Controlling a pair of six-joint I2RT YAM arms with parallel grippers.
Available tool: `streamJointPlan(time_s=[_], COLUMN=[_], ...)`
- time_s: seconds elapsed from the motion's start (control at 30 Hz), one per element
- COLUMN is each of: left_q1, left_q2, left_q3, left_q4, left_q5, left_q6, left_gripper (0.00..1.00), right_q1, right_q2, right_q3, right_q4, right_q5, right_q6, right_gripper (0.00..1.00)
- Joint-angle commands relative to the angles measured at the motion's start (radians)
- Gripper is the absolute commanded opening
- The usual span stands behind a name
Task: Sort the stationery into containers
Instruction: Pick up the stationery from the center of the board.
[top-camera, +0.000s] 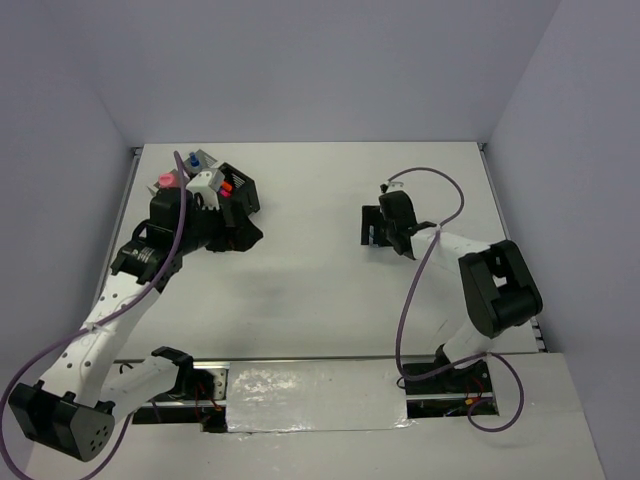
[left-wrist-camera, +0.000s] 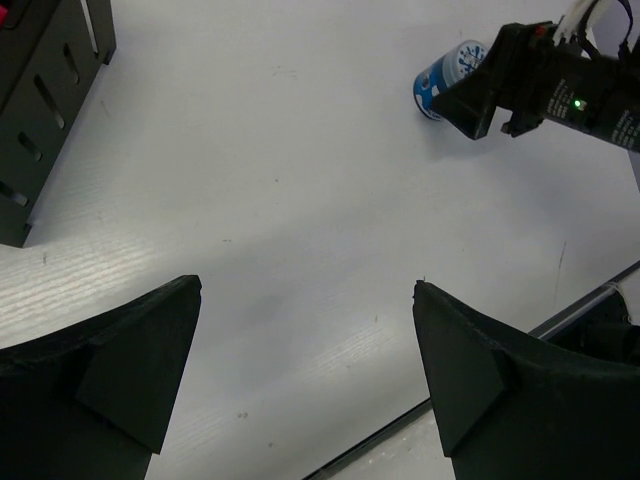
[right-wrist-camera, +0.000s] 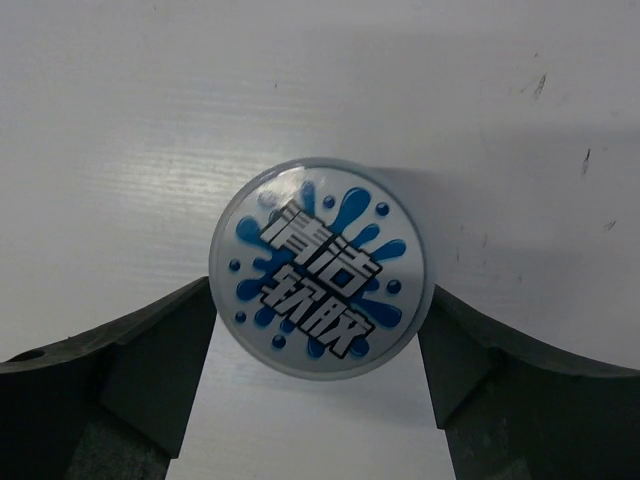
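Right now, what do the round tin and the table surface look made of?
Round tin: metal or plastic, can't tell which. The printed lid is glossy, with light glinting along its rim. Table: matte white with faint streaks where light reflects, likely smooth laminate or painted board, lightly scuffed.

- We see a round tin (right-wrist-camera: 322, 268) standing on the white surface (right-wrist-camera: 150, 100), its lid facing the camera.
- The lid has a pale grey rim, blue splashes and dots, and white characters outlined in black set at a slant across the middle.
- The end effector (right-wrist-camera: 320, 335) straddles the tin, with one dark finger (right-wrist-camera: 130, 380) at each side of the view.
- Each inner finger edge meets the tin's outline; we cannot tell whether they press on it.
- The tin casts a soft shadow up and to the right.
- We notice a few small dark scuffs (right-wrist-camera: 540, 85) on the surface at upper right.
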Motion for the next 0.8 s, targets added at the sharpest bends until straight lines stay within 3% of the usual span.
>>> streamJointPlan(time_s=[0.0, 0.3, 0.37, 0.4, 0.43, 0.53, 0.57, 0.67, 0.77], left_q1=[-0.001, -0.001, -0.001, -0.001, -0.001, -0.001, -0.003, -0.012, -0.064], left_q2=[-0.021, -0.013, -0.013, -0.013, -0.015, -0.013, -0.01, -0.003, -0.007], left_q3=[-0.015, -0.015, -0.015, -0.015, -0.017, -0.02, -0.023, -0.049, -0.086], left_q4=[0.074, 0.081, 0.081, 0.083, 0.084, 0.09, 0.092, 0.13, 0.199], left_q5=[0.054, 0.066, 0.069, 0.072, 0.071, 0.062, 0.062, 0.074, 0.054], left_q6=[0.001, -0.002, -0.005, -0.005, -0.003, -0.012, -0.018, -0.054, -0.08], left_gripper=[0.99, 0.99, 0.99, 0.99, 0.99, 0.99, 0.99, 0.99, 0.99], right_q1=[-0.014, -0.024, -0.026, -0.026, -0.026, -0.023, -0.021, -0.015, -0.008], right_q2=[0.041, 0.133, 0.135, 0.127, 0.12, 0.061, 0.016, -0.104, -0.24], right_q3=[0.095, 0.205, 0.21, 0.201, 0.178, 0.103, 0.078, 0.006, -0.04], right_q4=[-0.025, -0.104, -0.109, -0.102, -0.092, -0.04, 0.005, 0.053, 0.067], right_q5=[0.024, 0.054, 0.05, 0.046, 0.046, 0.024, 0.011, -0.035, -0.182], right_q6=[0.007, 0.023, 0.021, 0.023, 0.024, 0.029, 0.024, 0.03, 0.038], right_gripper=[0.85, 0.9, 0.82, 0.72, 0.52, 0.28, 0.23, 0.19, 0.13])
